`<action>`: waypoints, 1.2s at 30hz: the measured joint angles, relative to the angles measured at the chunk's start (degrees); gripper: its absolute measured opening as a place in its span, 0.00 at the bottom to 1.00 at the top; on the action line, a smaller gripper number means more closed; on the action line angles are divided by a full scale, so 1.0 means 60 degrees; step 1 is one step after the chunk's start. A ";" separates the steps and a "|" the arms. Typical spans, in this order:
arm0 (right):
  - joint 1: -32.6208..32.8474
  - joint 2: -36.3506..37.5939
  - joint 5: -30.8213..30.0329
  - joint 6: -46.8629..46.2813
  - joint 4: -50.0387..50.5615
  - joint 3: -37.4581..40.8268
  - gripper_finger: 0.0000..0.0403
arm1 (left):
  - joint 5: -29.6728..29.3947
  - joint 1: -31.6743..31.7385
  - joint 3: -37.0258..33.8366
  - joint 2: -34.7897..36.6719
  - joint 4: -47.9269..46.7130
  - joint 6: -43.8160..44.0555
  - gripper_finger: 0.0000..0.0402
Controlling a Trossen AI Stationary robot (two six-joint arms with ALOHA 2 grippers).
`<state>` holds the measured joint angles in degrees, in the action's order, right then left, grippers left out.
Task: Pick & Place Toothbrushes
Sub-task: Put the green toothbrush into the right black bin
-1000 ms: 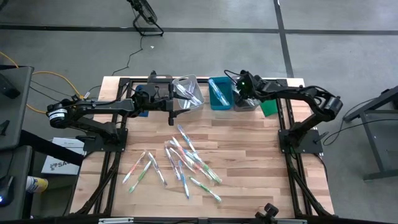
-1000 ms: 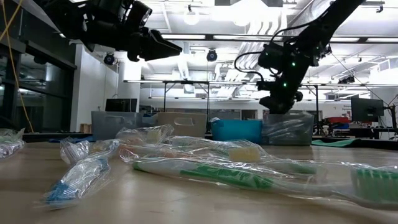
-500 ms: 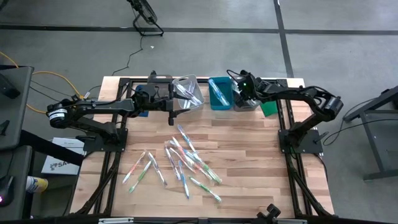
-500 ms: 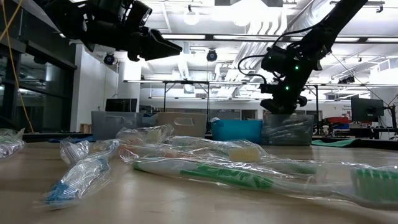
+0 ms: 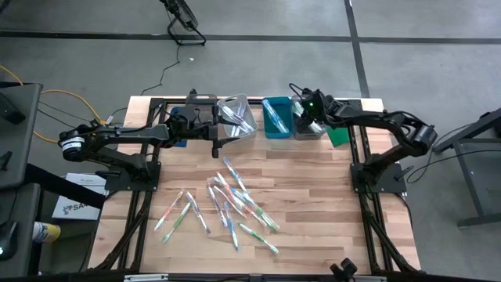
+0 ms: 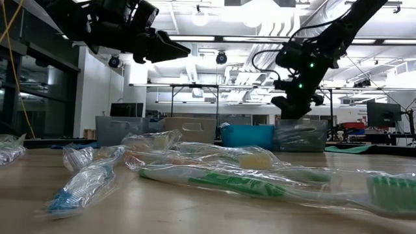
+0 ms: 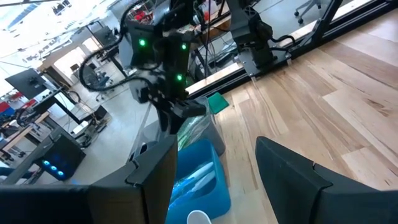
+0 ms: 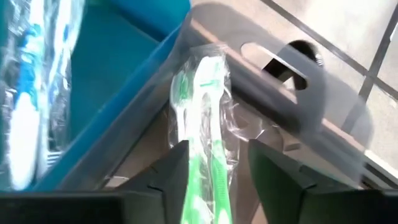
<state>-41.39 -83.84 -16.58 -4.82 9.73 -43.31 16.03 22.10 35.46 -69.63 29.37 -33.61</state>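
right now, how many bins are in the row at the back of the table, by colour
grey bins: 2, one at each end of the row
clear bin: 1
teal bin: 1
total: 4

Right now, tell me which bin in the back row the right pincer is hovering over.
The grey plastic bin at the row's right end, beside the teal bin; the right pincer hangs directly above it.

Even, bright overhead light with soft shadows. Ceiling lamps [image 6: 198, 18] glare. The nearest toothbrushes [image 6: 214, 182] and wrist views are blurred.
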 joint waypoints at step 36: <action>0.6484 0.2835 0.1058 -0.4220 0.1728 0.0000 0.50 | -0.0115 0.0001 0.0000 0.0004 -0.0360 0.0149 0.53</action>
<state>-2.48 -66.83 -10.23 -30.13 20.10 -43.31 15.34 22.11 35.46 -69.60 27.21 -32.71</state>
